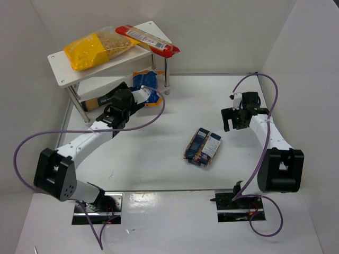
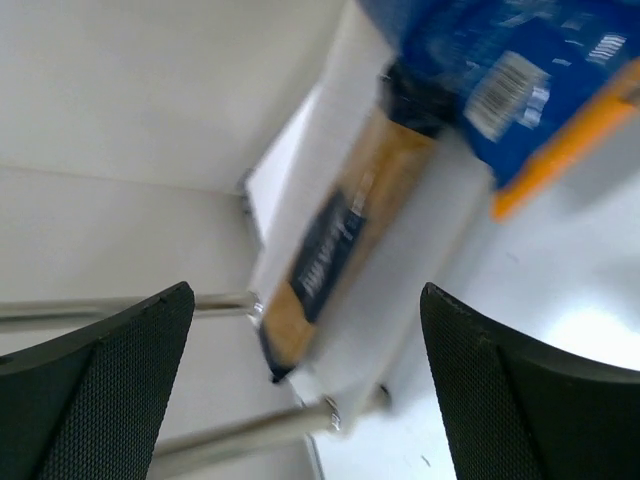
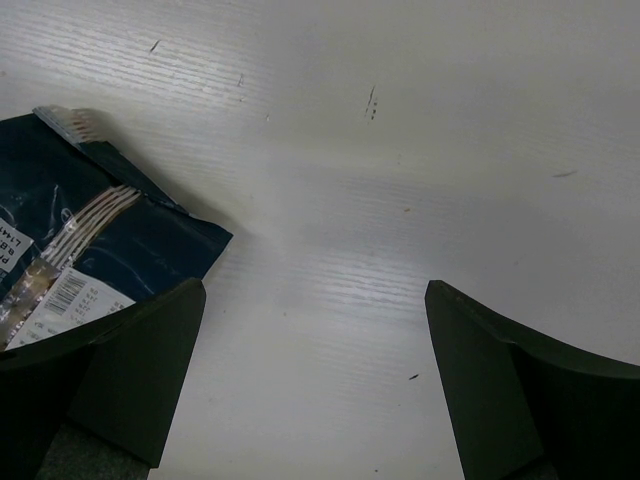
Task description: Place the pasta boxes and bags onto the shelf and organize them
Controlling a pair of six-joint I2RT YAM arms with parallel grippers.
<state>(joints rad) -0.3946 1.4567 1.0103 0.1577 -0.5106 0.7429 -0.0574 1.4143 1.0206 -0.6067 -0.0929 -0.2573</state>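
From above, the small white two-tier shelf on thin silver legs (image 1: 59,59) is standing just beyond the left claw (image 1: 119,106), which is reaching in at the lower board. On the top board, above and beyond that claw, a yellow-and-clear bag of pasta (image 1: 92,49) is lying beside a long red packet (image 1: 148,39), the two touching. A blue plastic bag with orange edges (image 1: 145,80) is lying at the lower level, just to the right of the claw. The right claw (image 1: 234,124) is hovering over the white table (image 1: 159,164), with a dark blue bag with white labels (image 1: 203,146) lying flat near it, to its left and nearer the arm bases. In the left wrist view, the black fingers (image 2: 110,380) are standing wide apart, clamped on nothing. Ahead of them, a long narrow spaghetti packet, tan with a dark blue label (image 2: 330,240), is lying flat on the lower board, with the blurred blue bag beyond its far end. In the right wrist view, the fingers (image 3: 520,380) are also spread wide and gripping nothing, with a corner of the dark blue bag showing by the left finger.
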